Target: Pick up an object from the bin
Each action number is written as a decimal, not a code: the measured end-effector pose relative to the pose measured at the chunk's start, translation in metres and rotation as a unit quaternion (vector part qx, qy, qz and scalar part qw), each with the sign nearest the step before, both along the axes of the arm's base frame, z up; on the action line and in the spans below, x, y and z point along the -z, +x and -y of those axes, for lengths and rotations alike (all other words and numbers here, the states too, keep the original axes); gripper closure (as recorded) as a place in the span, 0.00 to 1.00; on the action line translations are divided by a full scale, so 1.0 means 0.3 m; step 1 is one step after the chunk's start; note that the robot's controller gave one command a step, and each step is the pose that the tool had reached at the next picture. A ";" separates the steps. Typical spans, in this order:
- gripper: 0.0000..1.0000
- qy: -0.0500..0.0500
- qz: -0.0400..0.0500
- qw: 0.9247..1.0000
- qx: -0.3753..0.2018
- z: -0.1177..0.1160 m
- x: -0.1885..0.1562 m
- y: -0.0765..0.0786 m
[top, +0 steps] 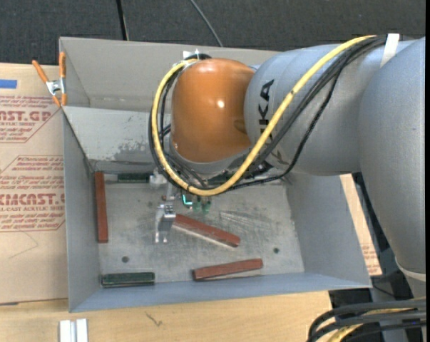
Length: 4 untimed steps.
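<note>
Gripper (pixel 162 226) is hanging over the near end of a slanted red-brown bar (pixel 209 233), which is running off to the right of it. Opening and hold: cannot tell. Risk: gripping so far off-centre, the bar may be tipping and slipping free.

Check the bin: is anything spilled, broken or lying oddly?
Nothing stands out. The gripper is at the left end of a slanted red-brown bar in the middle; the other bars lie flat, whole and inside the bin.
</note>
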<state>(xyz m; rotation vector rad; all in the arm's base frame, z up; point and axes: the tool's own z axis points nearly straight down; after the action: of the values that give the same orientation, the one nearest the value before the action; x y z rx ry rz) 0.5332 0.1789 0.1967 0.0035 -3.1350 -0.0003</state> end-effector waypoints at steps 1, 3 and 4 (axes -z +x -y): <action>0.00 0.000 0.002 1.000 0.000 0.001 -0.007 0.002; 0.00 0.000 0.010 1.000 -0.029 0.199 -0.012 0.005; 1.00 0.002 0.009 1.000 -0.025 0.296 0.392 0.105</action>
<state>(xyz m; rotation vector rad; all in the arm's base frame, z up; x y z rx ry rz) 0.5648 0.0901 0.0790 0.0814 -3.1513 -0.0052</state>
